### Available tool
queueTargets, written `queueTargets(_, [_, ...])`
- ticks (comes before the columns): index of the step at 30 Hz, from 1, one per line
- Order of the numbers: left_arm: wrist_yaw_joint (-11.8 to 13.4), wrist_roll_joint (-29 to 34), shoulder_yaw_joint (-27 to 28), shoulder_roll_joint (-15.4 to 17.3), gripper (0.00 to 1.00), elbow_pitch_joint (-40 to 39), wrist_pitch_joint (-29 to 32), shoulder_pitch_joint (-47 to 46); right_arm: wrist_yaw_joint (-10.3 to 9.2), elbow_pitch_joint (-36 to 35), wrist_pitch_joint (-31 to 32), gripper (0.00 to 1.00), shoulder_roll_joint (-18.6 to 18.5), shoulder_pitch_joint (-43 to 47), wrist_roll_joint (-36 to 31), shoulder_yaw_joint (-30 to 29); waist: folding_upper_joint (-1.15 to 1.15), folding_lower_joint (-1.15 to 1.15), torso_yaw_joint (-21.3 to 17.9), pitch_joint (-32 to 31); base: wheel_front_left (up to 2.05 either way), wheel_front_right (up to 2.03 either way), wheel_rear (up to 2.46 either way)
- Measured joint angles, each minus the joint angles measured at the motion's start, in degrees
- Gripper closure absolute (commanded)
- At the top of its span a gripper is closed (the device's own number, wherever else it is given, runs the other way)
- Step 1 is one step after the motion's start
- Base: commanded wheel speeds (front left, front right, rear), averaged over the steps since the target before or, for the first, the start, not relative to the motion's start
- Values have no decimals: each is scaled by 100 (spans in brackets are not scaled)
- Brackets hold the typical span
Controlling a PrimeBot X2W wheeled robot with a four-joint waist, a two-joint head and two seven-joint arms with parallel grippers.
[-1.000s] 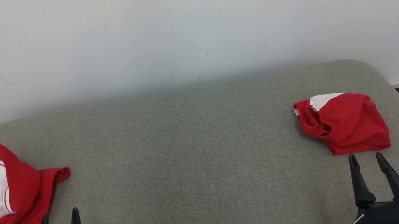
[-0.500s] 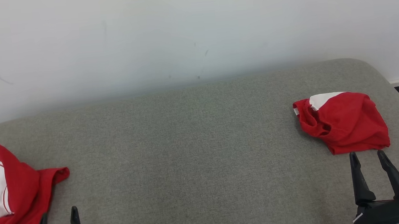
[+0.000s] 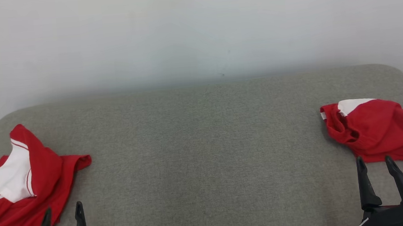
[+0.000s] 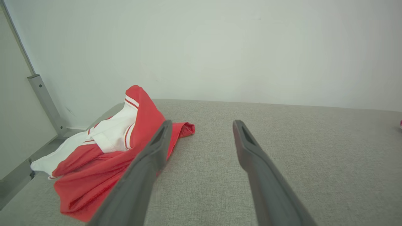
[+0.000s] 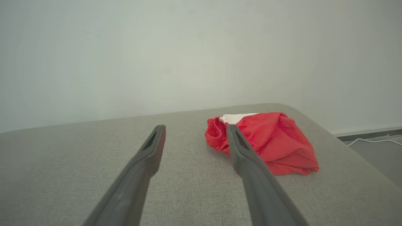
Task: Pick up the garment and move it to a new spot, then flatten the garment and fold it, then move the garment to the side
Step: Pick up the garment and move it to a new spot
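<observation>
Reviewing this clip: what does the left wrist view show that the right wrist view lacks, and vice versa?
Left wrist: loose red-and-white garment by the left fingers, grey metal post. Right wrist: bunched red garment in full beyond the right fingers, white cable. Both: grey padded surface, white wall, fingers open.

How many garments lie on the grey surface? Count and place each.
2. One crumpled red-and-white garment at the left, beside the left pincer; one red bundle at the right, beyond the right pincer.

The empty right claw (image 5: 195,126) gapes over the grey cushion (image 5: 62,163) beside a bunched red garment (image 5: 276,141).
</observation>
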Motion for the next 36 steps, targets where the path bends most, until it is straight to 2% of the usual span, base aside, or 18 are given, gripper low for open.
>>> queueTargets(13, [1,132,-2,80,0,-33,133,-69,29,125,218,0,58,-193,-36,278,0,0,938,-29,0,0,0])
queueTargets(27, [9,134,186,99,0,-126,298,-40,144,309,367,0,97,-253,-30,426,0,0,2164,-127,0,0,0])
queueTargets(36, [51,130,368,91,0,-185,302,90,263,397,503,0,152,-565,-33,648,0,0,2523,-101,0,0,0])
